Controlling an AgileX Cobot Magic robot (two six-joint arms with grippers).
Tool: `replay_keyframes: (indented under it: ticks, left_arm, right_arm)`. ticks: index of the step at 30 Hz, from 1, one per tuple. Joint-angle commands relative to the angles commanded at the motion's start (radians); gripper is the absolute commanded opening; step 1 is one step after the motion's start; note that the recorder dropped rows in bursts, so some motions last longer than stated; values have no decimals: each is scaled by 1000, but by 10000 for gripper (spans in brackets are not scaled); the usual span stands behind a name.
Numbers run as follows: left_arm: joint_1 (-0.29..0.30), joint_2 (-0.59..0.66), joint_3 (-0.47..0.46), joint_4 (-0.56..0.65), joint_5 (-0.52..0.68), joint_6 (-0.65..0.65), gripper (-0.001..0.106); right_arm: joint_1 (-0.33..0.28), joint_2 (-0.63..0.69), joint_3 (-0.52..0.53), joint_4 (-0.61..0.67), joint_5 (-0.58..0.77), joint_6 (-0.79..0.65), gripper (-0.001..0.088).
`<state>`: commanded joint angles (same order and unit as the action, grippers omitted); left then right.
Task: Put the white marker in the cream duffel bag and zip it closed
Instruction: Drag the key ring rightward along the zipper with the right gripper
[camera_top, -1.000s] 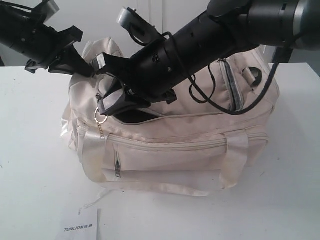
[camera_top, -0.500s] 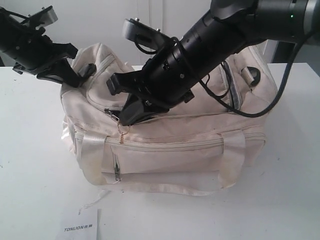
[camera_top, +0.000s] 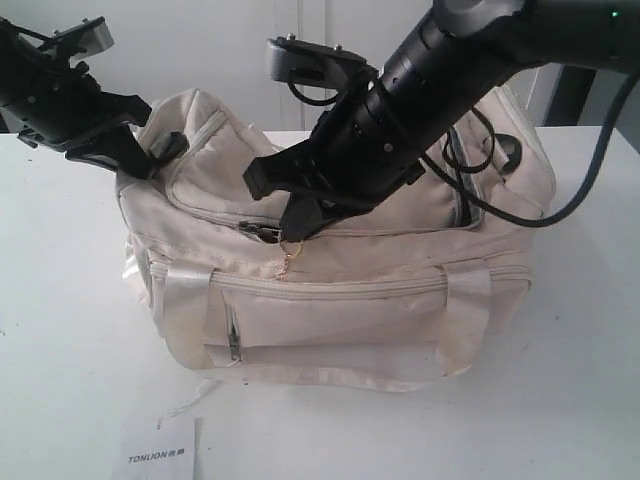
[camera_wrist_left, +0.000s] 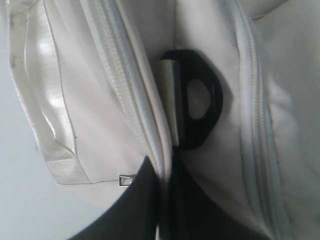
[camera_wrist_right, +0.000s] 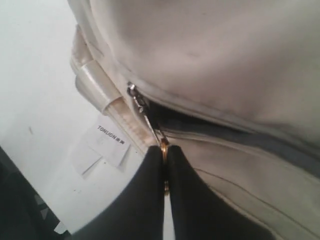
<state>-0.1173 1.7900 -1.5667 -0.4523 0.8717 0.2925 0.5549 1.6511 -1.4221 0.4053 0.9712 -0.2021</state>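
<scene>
The cream duffel bag (camera_top: 340, 300) lies on the white table (camera_top: 70, 350). My right gripper (camera_top: 292, 228) is shut on the gold keyring pull (camera_top: 290, 252) of the curved top zipper, left of the bag's middle. In the right wrist view the gripper (camera_wrist_right: 164, 152) pinches the ring (camera_wrist_right: 163, 144) below the slider (camera_wrist_right: 132, 90). My left gripper (camera_top: 150, 155) is shut on the bag's upper left end. The left wrist view shows this gripper (camera_wrist_left: 165, 167) clamped on fabric (camera_wrist_left: 115, 75) beside a zipper seam. The white marker is hidden.
A paper slip printed TONLION (camera_top: 160, 455) lies on the table in front of the bag, also seen in the right wrist view (camera_wrist_right: 112, 136). The right arm's black cable (camera_top: 540, 215) hangs over the bag's right end. A black D-ring buckle (camera_wrist_left: 200, 100) sits on the bag's end.
My right gripper has drawn the keyring pull to the right along the top zipper, and the dark opening still shows beside the slider. The left gripper has kept its hold on the bag's left end.
</scene>
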Motion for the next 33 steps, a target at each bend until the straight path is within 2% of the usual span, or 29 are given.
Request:
replay_keyframes:
  ticks: [7,22,33]
  left_arm:
    - [0,0,0,4,2,0,0]
    - [0,0,0,4,4,0,0]
    - [0,0,0,16,4,0,0]
  right_arm:
    - [0,-42,0,-51,-20,25,0]
    - [0,-44,0,-65,-10,27,0]
    - [0,-42,5,-212,87,29,0]
